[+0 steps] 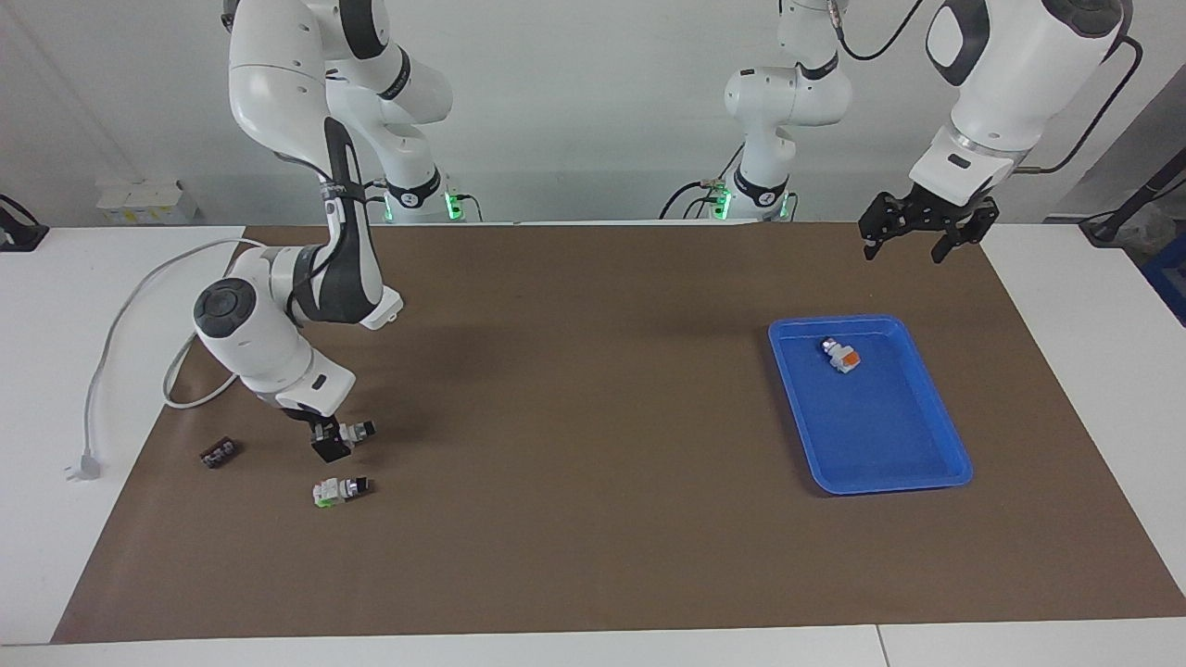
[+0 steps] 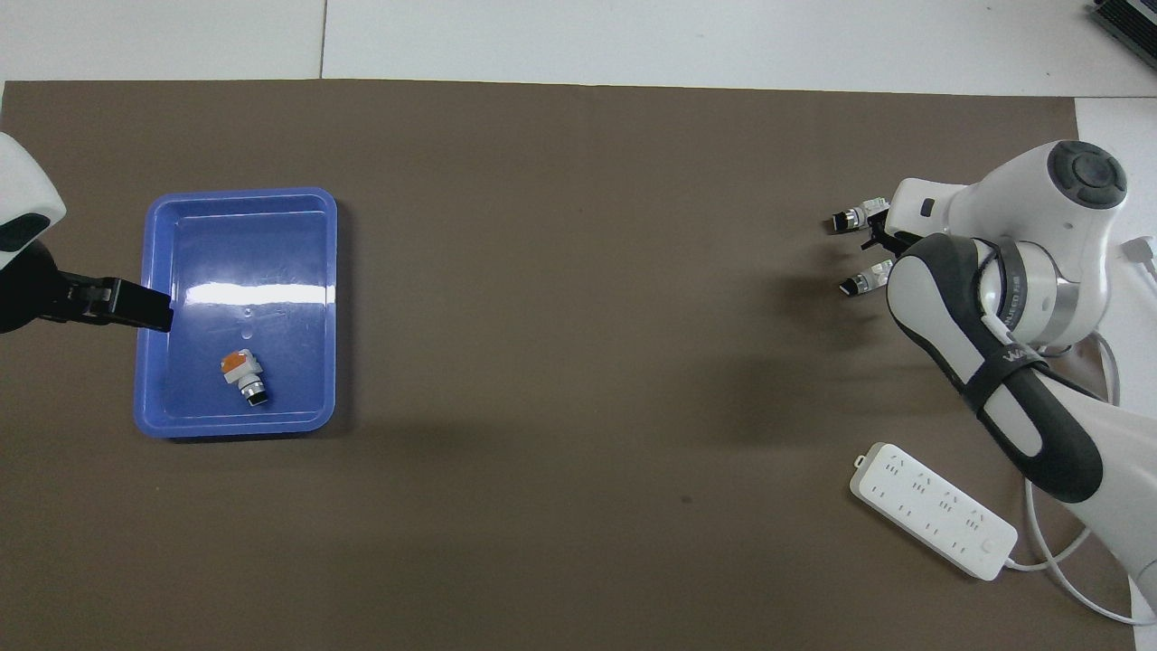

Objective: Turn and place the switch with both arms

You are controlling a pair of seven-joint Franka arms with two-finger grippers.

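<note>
Two green-tabbed switches lie on the brown mat at the right arm's end. The one nearer to the robots (image 1: 357,431) (image 2: 863,280) has its white body between the fingers of my right gripper (image 1: 327,445) (image 2: 875,237), which is down at the mat; only its silver collar and black knob show. The other switch (image 1: 339,489) (image 2: 854,218) lies free, a little farther from the robots. My left gripper (image 1: 906,250) (image 2: 136,307) is open and empty, up in the air over the mat by the blue tray's (image 1: 889,487) (image 2: 239,428) edge.
An orange-tabbed switch (image 1: 841,356) (image 2: 242,375) lies in the blue tray. A white power strip (image 2: 931,522) with its cable lies near the right arm's base. A small black part (image 1: 220,453) lies on the mat beside the switches, toward the right arm's end.
</note>
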